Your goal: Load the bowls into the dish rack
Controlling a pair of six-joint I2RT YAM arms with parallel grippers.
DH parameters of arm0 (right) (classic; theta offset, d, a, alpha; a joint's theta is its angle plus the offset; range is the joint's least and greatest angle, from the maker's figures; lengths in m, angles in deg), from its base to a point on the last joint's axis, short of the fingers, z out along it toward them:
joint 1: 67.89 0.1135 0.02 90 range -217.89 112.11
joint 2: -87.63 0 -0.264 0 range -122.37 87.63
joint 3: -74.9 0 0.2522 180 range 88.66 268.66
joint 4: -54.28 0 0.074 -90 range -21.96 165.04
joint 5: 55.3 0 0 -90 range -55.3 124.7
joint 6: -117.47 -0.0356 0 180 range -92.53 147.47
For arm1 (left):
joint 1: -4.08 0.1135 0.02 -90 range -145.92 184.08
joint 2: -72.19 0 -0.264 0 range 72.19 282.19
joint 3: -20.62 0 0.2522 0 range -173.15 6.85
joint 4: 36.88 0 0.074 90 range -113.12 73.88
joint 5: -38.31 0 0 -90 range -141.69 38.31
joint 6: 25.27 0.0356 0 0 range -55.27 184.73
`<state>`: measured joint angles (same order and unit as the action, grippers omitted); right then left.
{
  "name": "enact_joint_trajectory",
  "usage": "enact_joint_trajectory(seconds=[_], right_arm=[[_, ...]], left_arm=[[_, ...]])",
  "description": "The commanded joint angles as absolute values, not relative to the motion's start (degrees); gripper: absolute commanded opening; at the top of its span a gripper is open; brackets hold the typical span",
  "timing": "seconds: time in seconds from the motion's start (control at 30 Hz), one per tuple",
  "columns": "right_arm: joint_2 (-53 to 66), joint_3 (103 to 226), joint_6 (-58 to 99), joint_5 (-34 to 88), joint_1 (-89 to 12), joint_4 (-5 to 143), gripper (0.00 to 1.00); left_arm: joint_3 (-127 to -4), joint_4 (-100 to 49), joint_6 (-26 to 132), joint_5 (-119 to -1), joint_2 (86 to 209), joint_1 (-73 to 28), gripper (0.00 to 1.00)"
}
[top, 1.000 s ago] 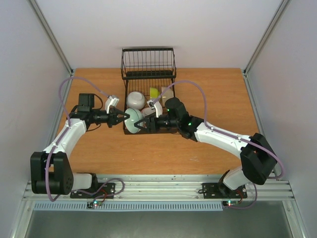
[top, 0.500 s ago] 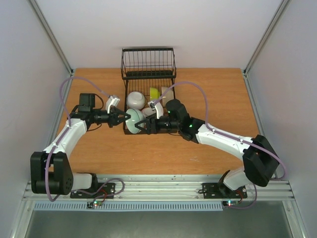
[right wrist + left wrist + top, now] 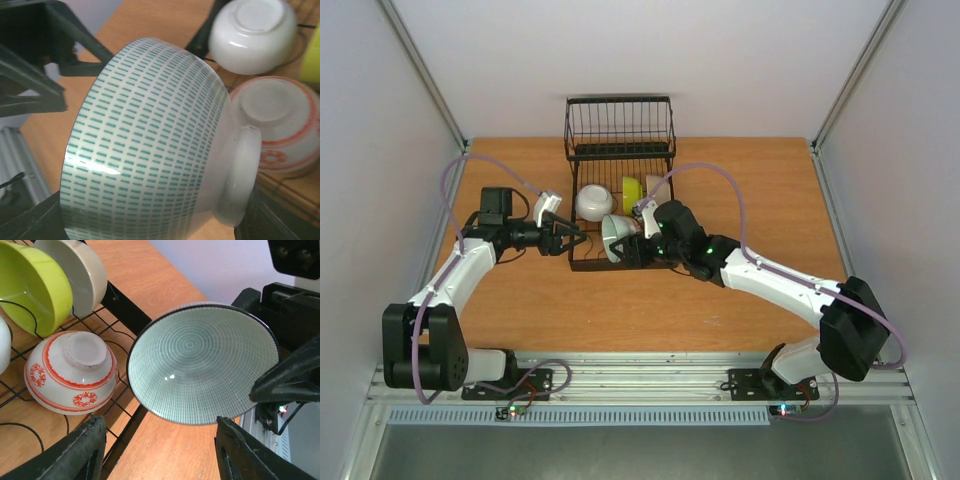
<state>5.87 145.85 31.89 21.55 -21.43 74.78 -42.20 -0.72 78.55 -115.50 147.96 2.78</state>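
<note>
Overhead view, centre of frame: I see the teal bowl (image 3: 613,238) tipped on its side at the lower edge of the dish rack (image 3: 620,125), with its mouth turned toward the left of the frame. The right claw (image 3: 628,250) is clamped on it. In the left wrist view one black finger (image 3: 287,377) lies against the rim at the right of the frame. I cannot tell whether the bowl touches the rack wires.

The left claw (image 3: 572,240) sits just to the left of the bowl. Its two fingers (image 3: 82,450) are spread wide apart at the bottom of the left wrist view, with nothing between them.

Four bowls lie inside the rack. The red-patterned bowl (image 3: 72,372) rests mouth down on the wires, just left of the teal one. The yellow-green bowl (image 3: 30,285) and the cream bowl (image 3: 82,270) stand on edge at the upper left. The white bowl (image 3: 252,35) is at the upper right of the right wrist view, foot toward the camera. The rack stands on a wooden table (image 3: 520,300).
</note>
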Motion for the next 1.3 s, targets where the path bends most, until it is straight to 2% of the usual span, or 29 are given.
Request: enact_joint_trajectory(seconds=[0.0,0.7,0.97,1.27], right_arm=[[5.3,152.0,35.0,31.6,-21.4,80.9,0.01],[-8.5,166.6,37.5,63.8,-17.1,104.8,0.01],[-13.9,172.1,38.1,71.0,-15.7,112.2,0.01],[-18.8,176.6,37.6,73.7,-14.8,118.6,0.01]], left_arm=[[-42.1,-5.3,76.8,-113.3,147.0,2.9,0.61],[-43.2,-5.9,76.1,-112.2,151.1,2.9,0.62],[-43.6,-5.5,76.1,-112.4,151.9,3.0,0.62],[-43.5,-5.5,76.2,-112.6,151.5,2.9,0.62]])
